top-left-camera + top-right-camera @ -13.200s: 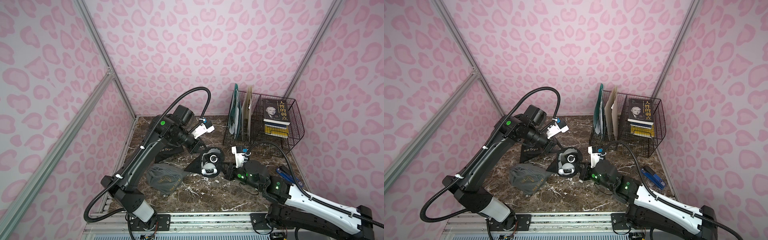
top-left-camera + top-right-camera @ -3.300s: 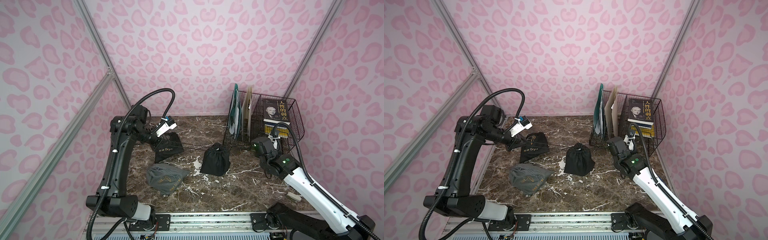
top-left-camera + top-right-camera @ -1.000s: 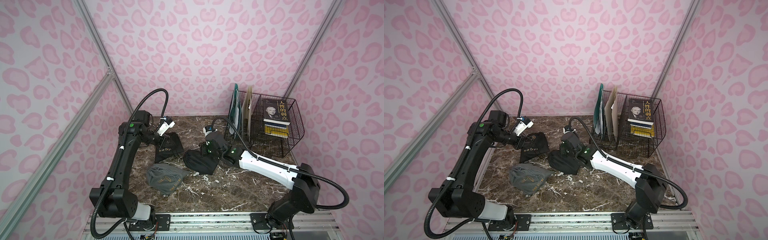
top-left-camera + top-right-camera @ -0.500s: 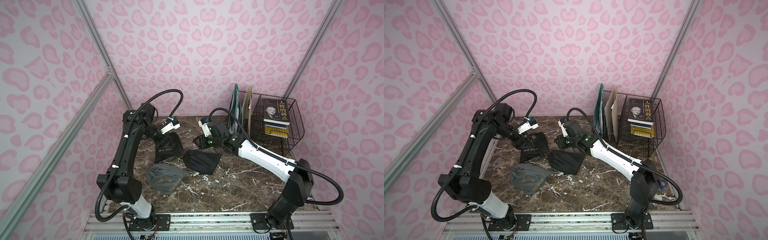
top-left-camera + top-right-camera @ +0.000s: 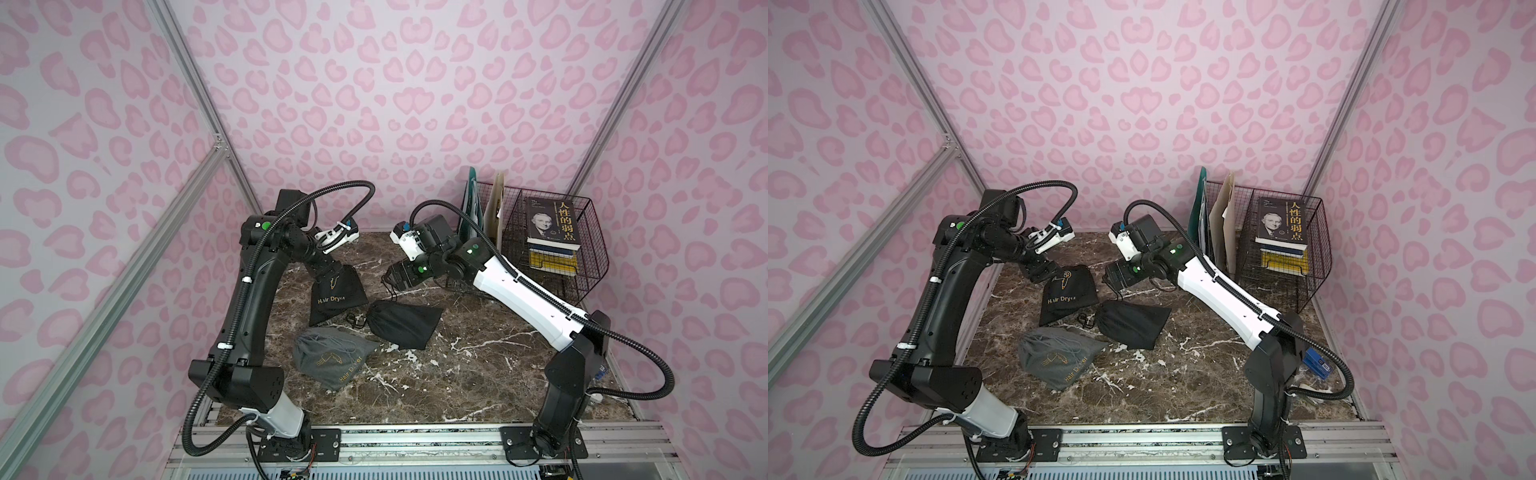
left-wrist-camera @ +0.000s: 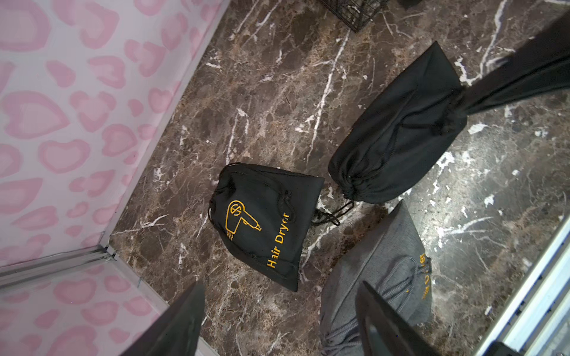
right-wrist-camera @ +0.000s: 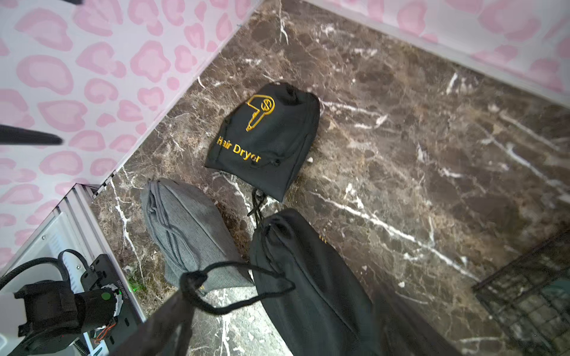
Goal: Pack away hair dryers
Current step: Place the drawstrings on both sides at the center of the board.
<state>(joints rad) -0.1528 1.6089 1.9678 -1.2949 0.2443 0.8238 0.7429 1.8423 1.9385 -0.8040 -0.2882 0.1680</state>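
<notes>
No hair dryers are in view. Three drawstring pouches lie on the marble: a black one printed "Hair Dryer" (image 5: 336,297) (image 6: 265,225) (image 7: 265,138), a plain black one (image 5: 403,324) (image 7: 308,277) and a grey one (image 5: 332,357) (image 6: 385,262). My left gripper (image 5: 328,270) (image 6: 280,326) hangs open above the printed pouch's top end, nothing between its fingers. Behind the plain black pouch and above it, my right gripper (image 5: 390,278) (image 7: 287,323) is open. That pouch's cord loop (image 7: 234,286) is draped over one fingertip (image 7: 182,296).
A wire basket (image 5: 590,232) stands at the back right with a stack of books (image 5: 550,220) inside and upright folders (image 5: 473,208) at its left side. A blue object (image 5: 1316,363) lies by the right arm's base. Pink walls close the left, back and right.
Both grippers have opened. The right one has let go of the plain black pouch, which now lies flat, and has risen toward the back. The left one swung over the printed pouch.
</notes>
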